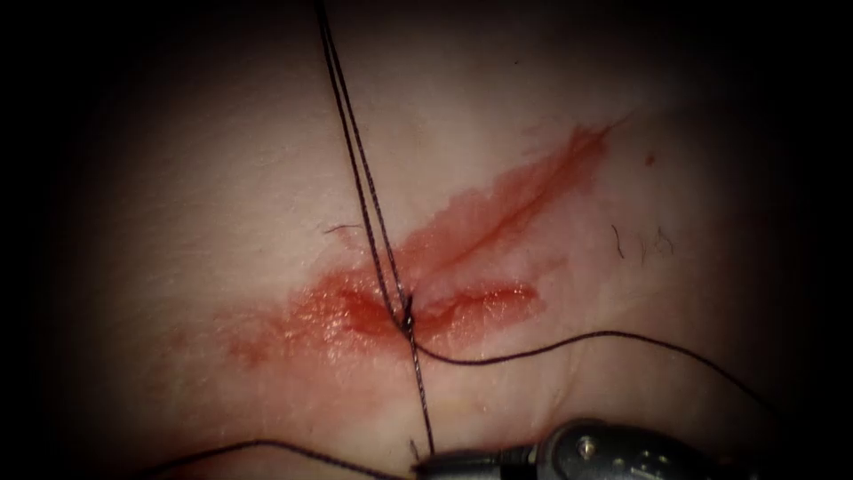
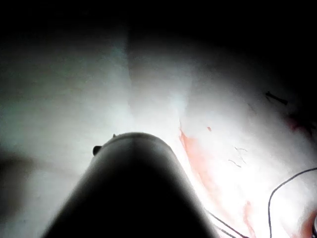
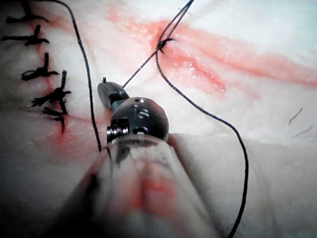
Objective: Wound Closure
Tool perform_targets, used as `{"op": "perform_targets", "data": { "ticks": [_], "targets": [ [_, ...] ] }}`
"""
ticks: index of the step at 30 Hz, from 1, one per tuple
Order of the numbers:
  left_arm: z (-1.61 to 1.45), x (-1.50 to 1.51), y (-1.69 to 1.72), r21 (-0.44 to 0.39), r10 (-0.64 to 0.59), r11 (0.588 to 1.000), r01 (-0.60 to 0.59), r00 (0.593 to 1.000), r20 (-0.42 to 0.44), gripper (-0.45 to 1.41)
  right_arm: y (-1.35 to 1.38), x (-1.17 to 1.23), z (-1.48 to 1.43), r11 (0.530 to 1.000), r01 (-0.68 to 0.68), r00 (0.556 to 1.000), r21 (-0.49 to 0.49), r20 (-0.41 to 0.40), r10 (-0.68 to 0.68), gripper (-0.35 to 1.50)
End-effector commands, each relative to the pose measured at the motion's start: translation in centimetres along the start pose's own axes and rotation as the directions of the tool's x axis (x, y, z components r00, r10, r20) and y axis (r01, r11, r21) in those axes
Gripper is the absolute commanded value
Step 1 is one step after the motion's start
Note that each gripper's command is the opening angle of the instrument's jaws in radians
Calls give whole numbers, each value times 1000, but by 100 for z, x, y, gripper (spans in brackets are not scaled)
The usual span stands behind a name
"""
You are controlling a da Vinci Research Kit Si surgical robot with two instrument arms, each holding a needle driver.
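A knot [image 1: 407, 318] sits on the cut [image 1: 484, 233] in the tissue [image 1: 204, 178], ringed by red fluid [image 1: 302, 322]. Two strands of thread [image 1: 355, 160] rise taut side by side from the knot and leave the endoscope picture at its upper edge. A third strand [image 1: 420, 391] runs straight down to my right tool [image 1: 428, 464], whose jaws are shut on it just below the cut. The right wrist view shows the same grip: jaws [image 3: 105, 87] closed on the strand coming from the knot [image 3: 161, 44]. My left arm's shaft [image 2: 133, 193] hides its own jaws.
A loose tail of thread [image 1: 622, 336] curves away to the right of the knot, and another length [image 1: 258, 442] lies at the lower left. Several finished stitches [image 3: 44, 74] stand in a row beside the right tool. Short hairs [image 1: 617, 240] lie right of the cut.
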Motion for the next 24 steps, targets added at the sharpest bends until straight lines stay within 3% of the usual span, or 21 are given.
{"op": "perform_targets", "data": {
  "ticks": [1,24],
  "targets": [
    [5,5,1,5,0,1000,0,1000,-4,-45,2,1,7,1000,2,1000,3,1,-2,-35],
    [-5,9,-16,24,-12,1000,13,1000,-18,-45,-4,-20,10,999,-46,998,18,53,44,-35]
  ]
}}
